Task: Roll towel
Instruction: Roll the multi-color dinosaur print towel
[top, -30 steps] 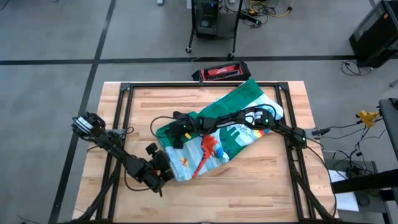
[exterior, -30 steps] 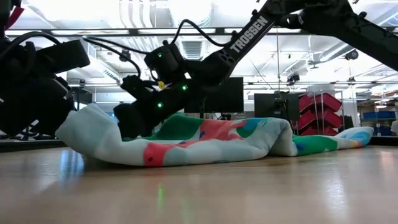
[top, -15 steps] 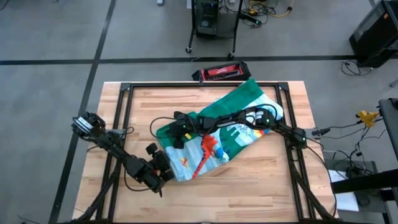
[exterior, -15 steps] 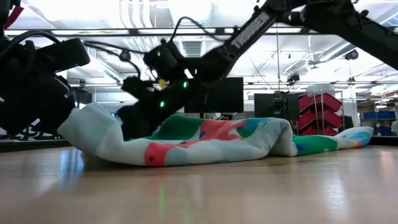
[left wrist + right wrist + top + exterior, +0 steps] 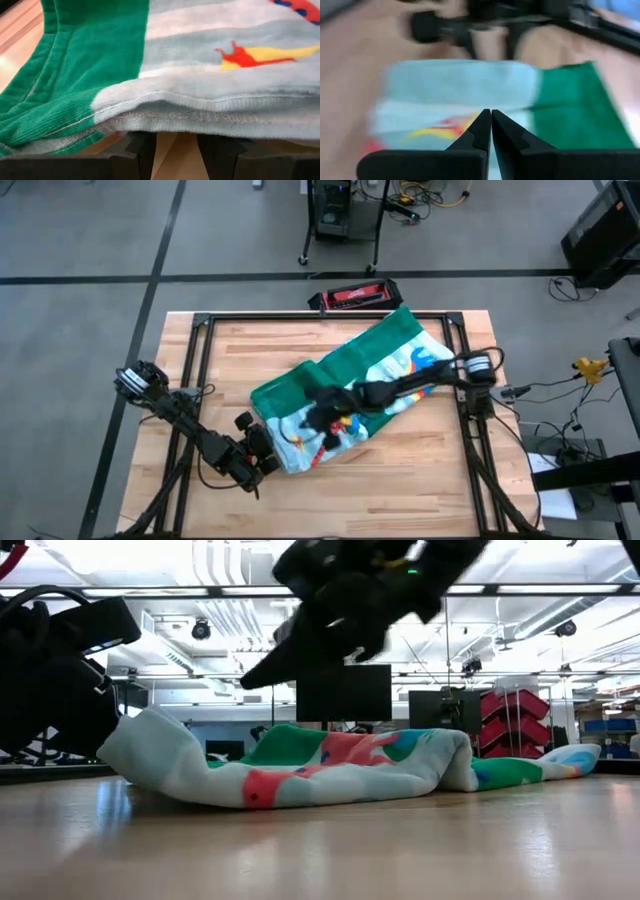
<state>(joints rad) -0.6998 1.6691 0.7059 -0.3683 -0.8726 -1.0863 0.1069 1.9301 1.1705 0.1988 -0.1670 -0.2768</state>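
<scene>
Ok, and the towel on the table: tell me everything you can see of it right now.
The towel is a soft terry cloth with a pale blue-white striped face printed with red, green and blue dinosaurs, and a solid green border and back. It lies loosely folded and rumpled, slanting across the wooden table, green back showing on its far side. The left claw is at its near corner, fingers apart beneath the layered edge. The shut right claw hangs above it, not touching.
</scene>
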